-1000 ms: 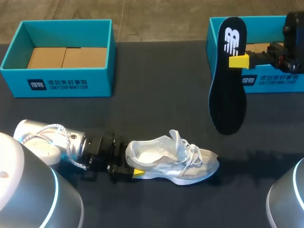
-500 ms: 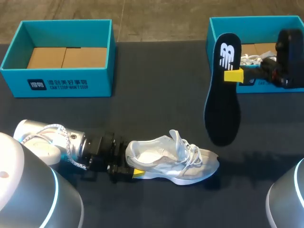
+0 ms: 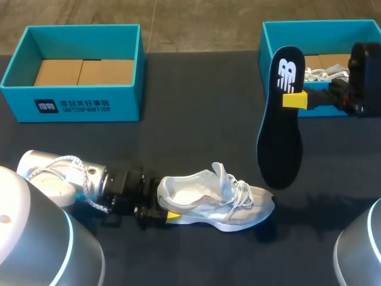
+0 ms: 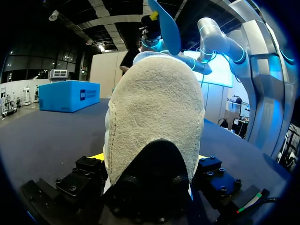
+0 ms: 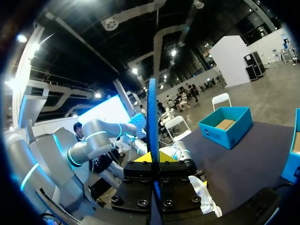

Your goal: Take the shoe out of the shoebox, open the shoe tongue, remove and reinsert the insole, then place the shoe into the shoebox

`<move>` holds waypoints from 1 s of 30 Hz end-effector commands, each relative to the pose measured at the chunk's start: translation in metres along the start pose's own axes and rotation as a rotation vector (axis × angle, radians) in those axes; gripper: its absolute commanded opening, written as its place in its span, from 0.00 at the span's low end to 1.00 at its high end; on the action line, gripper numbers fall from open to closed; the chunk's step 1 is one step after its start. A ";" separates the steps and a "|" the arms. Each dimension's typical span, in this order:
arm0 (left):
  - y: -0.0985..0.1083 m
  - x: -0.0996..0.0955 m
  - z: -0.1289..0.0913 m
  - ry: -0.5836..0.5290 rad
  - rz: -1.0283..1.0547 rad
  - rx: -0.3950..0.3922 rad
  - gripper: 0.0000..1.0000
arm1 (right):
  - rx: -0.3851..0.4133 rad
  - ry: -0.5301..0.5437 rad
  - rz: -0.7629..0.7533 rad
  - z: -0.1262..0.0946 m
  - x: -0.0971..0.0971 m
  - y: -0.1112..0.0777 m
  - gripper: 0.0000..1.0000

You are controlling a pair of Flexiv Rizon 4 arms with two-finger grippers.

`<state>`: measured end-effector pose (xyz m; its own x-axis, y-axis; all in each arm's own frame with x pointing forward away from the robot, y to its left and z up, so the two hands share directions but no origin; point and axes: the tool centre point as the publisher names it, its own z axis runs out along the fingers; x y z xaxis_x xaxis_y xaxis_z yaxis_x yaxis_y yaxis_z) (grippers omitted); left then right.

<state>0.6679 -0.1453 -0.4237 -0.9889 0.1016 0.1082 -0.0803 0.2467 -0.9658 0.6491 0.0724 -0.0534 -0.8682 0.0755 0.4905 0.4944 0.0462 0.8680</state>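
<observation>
A white sneaker (image 3: pixel 214 202) stands upright on the black table (image 3: pixel 196 137), toe to the right, tongue pulled up. My left gripper (image 3: pixel 159 210) has its fingers wide apart on either side of the sneaker's heel (image 4: pixel 154 122) and grips it; that heel fills the left wrist view. My right gripper (image 3: pixel 296 99) is shut on a dark insole (image 3: pixel 280 143) with a white logo. The insole hangs toe-down in the air, just above and right of the sneaker's toe. In the right wrist view the insole (image 5: pixel 152 122) shows edge-on between the right gripper's (image 5: pixel 153 164) fingers.
An open teal shoebox (image 3: pixel 71 65) with a cardboard floor stands at the back left. A second teal shoebox (image 3: pixel 280 30) at the back right holds another white shoe with laces (image 3: pixel 321 72). Open tabletop lies between the boxes.
My right arm has lowered the insole and shifted it slightly left, bringing its tip closer to the sneaker's toe. The left arm and the sneaker have not moved.
</observation>
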 end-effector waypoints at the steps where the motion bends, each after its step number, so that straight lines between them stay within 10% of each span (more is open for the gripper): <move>1: 0.003 -0.003 -0.005 -0.003 0.000 -0.003 1.00 | -0.001 -0.002 -0.001 0.001 0.001 -0.001 0.00; 21: 0.000 0.000 -0.035 0.027 0.055 -0.120 1.00 | -0.001 -0.002 -0.001 0.001 0.001 -0.001 0.00; 30: 0.004 0.004 -0.057 0.046 0.064 -0.295 1.00 | -0.001 -0.002 -0.001 0.001 0.001 -0.001 0.00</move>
<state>0.6724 -0.0953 -0.4238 -0.9836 0.1703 0.0601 0.0231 0.4490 -0.8932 0.6477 0.0718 -0.0532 -0.8688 0.0767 0.4891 0.4931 0.0457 0.8688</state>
